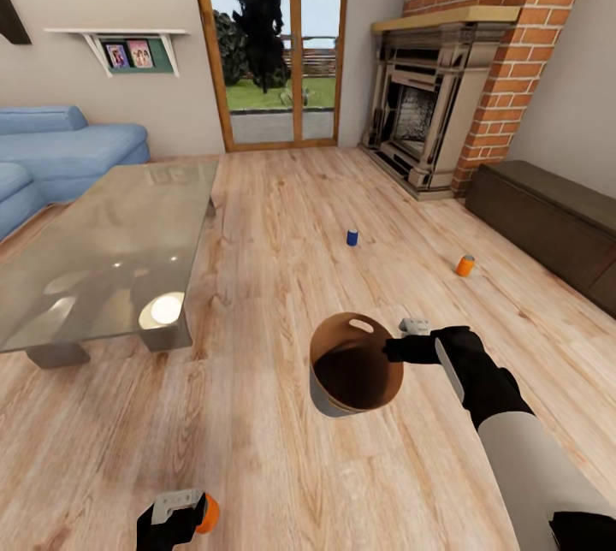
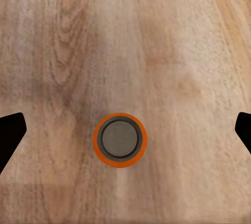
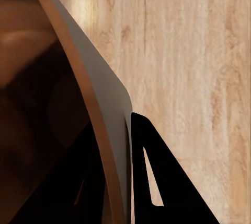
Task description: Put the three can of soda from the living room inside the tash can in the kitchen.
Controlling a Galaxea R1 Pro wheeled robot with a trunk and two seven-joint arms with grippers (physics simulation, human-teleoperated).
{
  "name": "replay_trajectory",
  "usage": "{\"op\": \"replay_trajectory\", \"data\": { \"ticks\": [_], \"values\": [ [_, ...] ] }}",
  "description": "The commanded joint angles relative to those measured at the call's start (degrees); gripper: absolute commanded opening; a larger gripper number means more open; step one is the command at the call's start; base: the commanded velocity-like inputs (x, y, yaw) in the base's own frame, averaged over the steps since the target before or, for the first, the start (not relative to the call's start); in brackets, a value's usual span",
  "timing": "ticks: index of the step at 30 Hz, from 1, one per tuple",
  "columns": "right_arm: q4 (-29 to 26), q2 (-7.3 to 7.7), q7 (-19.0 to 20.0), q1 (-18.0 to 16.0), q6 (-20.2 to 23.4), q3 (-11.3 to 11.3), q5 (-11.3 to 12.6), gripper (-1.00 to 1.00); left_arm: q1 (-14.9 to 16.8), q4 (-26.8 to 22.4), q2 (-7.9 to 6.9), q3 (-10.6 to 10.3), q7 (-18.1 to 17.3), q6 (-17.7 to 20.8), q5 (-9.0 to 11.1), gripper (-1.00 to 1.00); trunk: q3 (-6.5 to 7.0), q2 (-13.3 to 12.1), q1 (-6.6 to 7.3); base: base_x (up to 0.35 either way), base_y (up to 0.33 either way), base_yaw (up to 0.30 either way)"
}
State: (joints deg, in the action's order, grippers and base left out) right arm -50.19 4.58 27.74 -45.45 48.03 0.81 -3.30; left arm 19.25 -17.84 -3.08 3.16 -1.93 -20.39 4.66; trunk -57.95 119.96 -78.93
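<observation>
Landmark: we place everything against the fireplace [image 1: 419, 119] in the living room.
Left end effector [image 1: 184, 510]: far from the fireplace, at the near left; we see its fingers spread wide on either side of an orange can [image 2: 120, 139] standing upright on the wooden floor [image 1: 282, 217], not yet pinched.
Low counter [image 1: 103, 251]: glass-topped, well left of the fireplace, with the blue sofa [image 1: 60, 149] beyond it; nothing of the task lies on it.
Trash can [image 1: 355, 364]: well in front of the fireplace, lifted and tilted, its inside showing no cans.
Right end effector [image 1: 395, 352]: pressed together on the trash can's rim, one finger inside and one outside.
Blue can [image 1: 352, 236]: upright on the floor between pail and fireplace.
Second orange can [image 1: 464, 265]: on the floor near the dark bench [image 1: 547, 222], right of the fireplace.
Progress: we judge nothing binned yet; all three cans remain, then the trip to the kitchen.
Obstacles: open floor; only the counter crowds the left.
</observation>
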Motion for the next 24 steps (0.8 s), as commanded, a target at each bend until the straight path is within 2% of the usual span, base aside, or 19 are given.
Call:
{"op": "replay_trajectory", "data": {
  "ticks": [1, 24],
  "values": [
    [-0.1, 0.01, 0.3, 0.0, 0.3, 0.0, 1.3, -1.0, 0.0, 0.0, 0.0, 0.0, 0.0, 0.0, 0.0, 1.0, -0.18, 0.4, -0.22, 0.0, 0.0, 0.0],
    [-4.8, -0.07, 0.5, 0.3, 0.3, 0.2, 1.4, -1.0, 0.0, 0.0, 0.0, 0.0, 0.0, 0.0, 0.0, 1.0, -4.31, 9.6, -5.27, 0.0, 0.0, 0.0]
  ]
}}
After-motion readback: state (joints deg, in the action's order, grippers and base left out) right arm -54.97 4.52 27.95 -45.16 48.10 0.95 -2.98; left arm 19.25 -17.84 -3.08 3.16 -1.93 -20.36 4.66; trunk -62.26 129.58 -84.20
